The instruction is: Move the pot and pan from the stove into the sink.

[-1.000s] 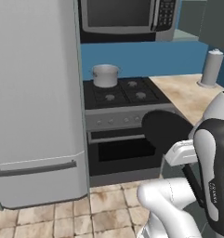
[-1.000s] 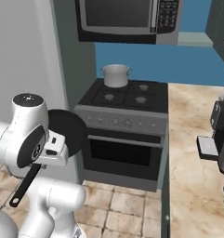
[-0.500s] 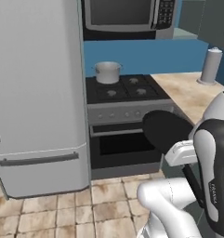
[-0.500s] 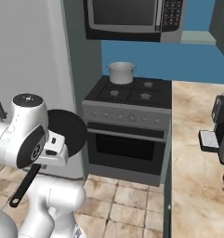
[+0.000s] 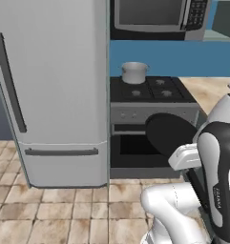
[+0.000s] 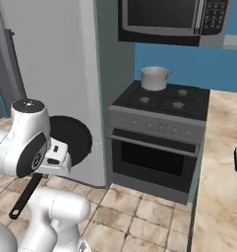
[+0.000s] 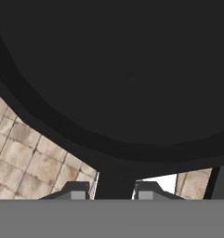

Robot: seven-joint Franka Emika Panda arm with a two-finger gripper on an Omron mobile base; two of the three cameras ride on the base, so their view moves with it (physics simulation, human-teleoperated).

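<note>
- Gripping the pan by the root of its handle, the claw is pinched on it; one fingertip sits on each side of the handle in the hand view.
- Pan is held in the air in front of the oven door, well clear of the stove top.
- Long axis: in the right base view the pan handle slants down toward the tiled floor, with the round body uppermost.
- Pot stands upright on the stove's rear left burner, just beside the refrigerator.
</note>
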